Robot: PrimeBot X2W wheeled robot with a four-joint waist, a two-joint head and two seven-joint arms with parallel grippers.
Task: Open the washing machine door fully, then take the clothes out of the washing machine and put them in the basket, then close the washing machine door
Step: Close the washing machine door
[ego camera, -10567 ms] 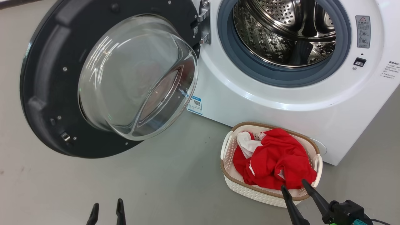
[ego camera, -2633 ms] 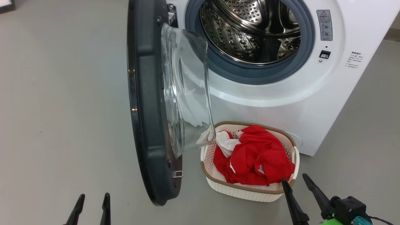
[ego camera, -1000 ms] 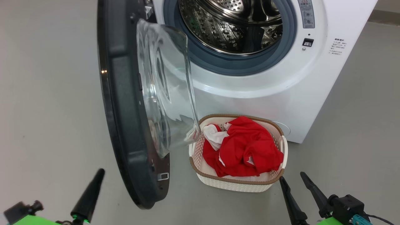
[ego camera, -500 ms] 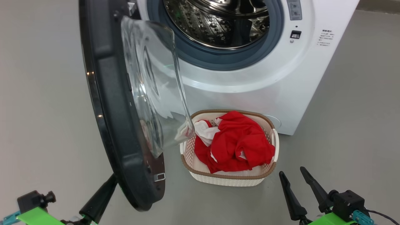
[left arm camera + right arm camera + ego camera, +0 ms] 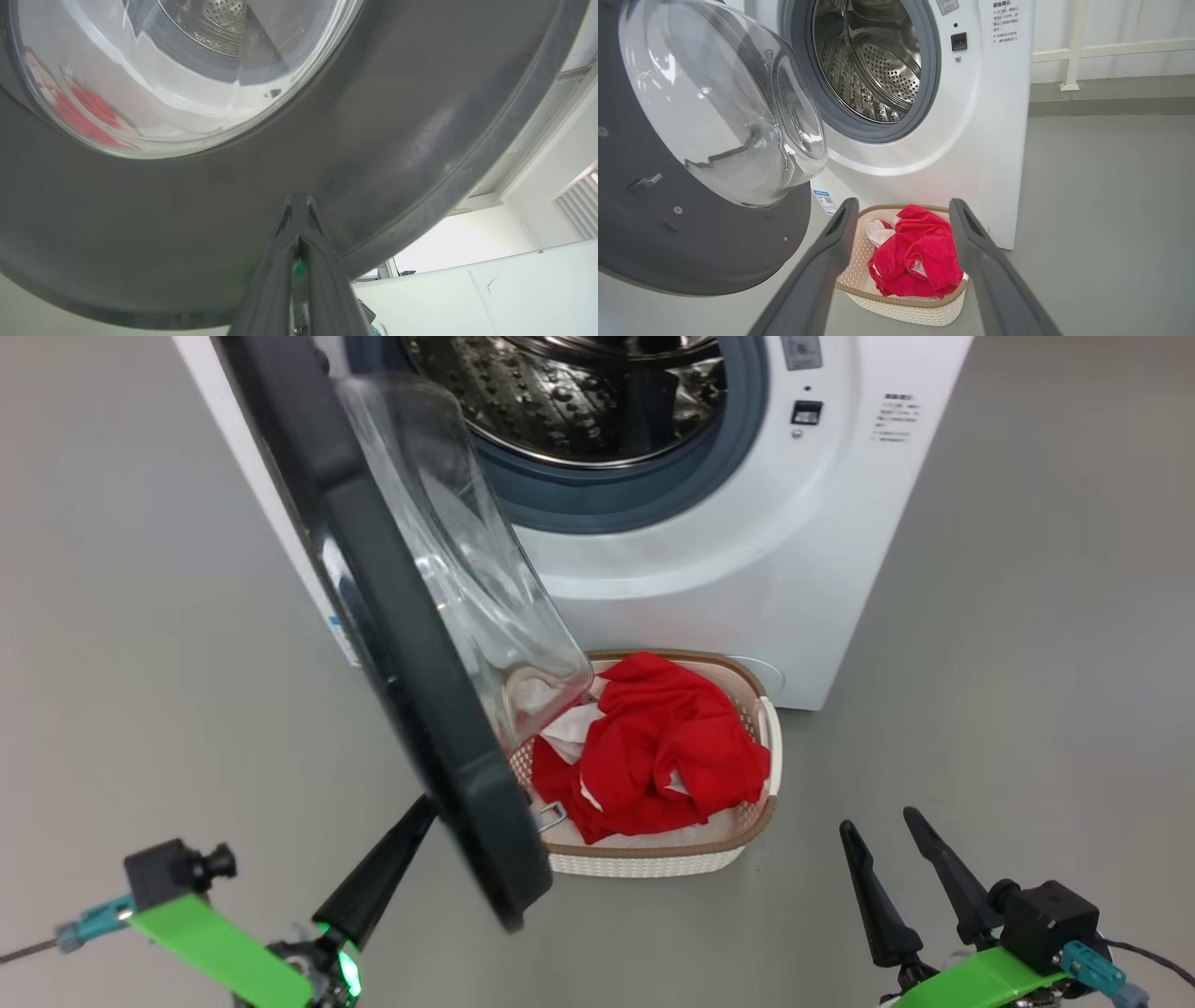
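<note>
1. Washer [image 5: 709, 569]: it stands on the floor [image 5: 140, 663]. The part of the drum [image 5: 560, 401] we can see holds no cloth, so we judge unloading done and door closing in hand.
2. Door [image 5: 411, 644]: partway round its swing, nearly edge-on in the head view, with the glass bowl facing the opening. In that view the bowl overhangs the basket's left end. We cannot tell the clearance between the two.
3. Basket [image 5: 653, 863]: on the floor, just in front of the washer's lower front edge.
4. Clothes [image 5: 653, 756]: red with some white, heaped inside the basket with nothing hanging over the rim.
5. Left gripper [image 5: 420, 812]: the arm reaches up from the lower left, fingers slanting toward the door's low outer rim. In the left wrist view the fingers are pressed together on nothing, and the tip [image 5: 299, 200] sits at the dark rim below the glass, seemingly touching it.
6. Right gripper [image 5: 878, 819]: low on the right with its fingers pointing up, spread wide and empty, near the basket but apart from it.
7. Next, as we read it: push steadily on the rim through the door's arc until the latch meets, watching the bowl as it passes the basket.
</note>
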